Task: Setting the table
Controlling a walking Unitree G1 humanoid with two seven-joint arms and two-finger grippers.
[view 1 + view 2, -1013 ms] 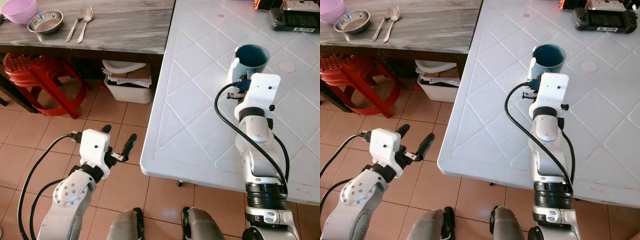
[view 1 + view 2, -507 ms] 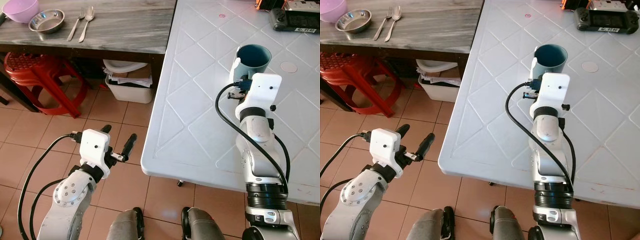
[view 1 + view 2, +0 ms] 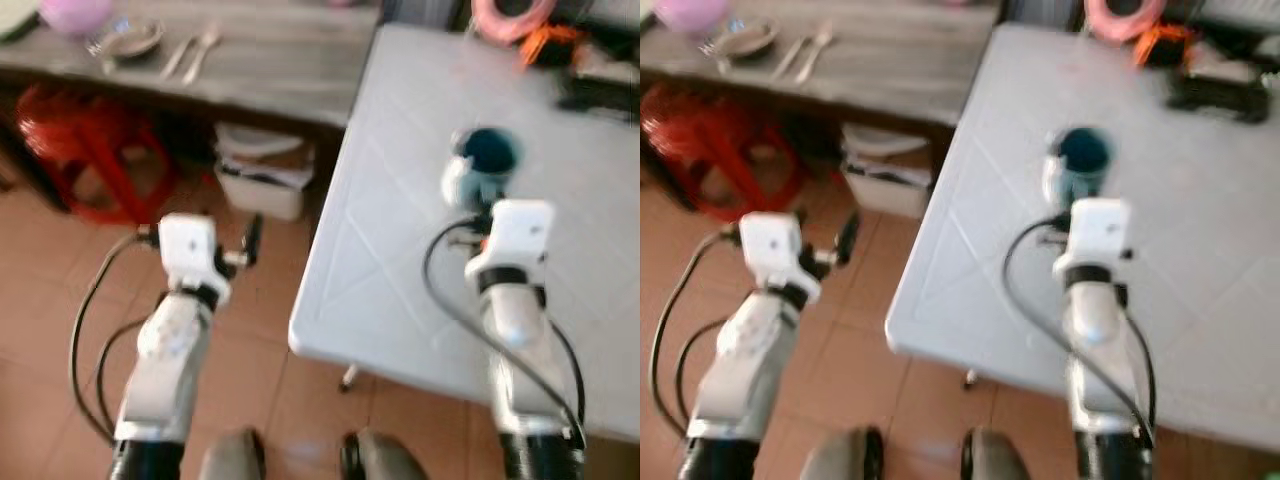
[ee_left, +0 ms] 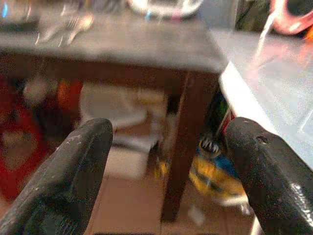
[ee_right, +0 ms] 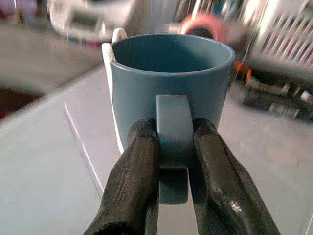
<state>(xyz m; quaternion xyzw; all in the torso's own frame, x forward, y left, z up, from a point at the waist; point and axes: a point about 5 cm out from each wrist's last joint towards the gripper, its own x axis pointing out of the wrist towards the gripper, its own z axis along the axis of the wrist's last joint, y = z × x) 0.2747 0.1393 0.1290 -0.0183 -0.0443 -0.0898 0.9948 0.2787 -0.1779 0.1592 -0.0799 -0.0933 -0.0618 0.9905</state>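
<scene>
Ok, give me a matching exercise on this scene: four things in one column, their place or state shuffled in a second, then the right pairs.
Things:
1. blue mug
2. left gripper
3. red stool
4. fork and spoon

Place or state:
A. lying on the grey wooden table
B. open, held over the tiled floor
C. clamped by its handle in the right gripper, over the white table
D. standing under the grey wooden table

Pairs: 1-C, 2-B, 3-D, 4-A
</scene>
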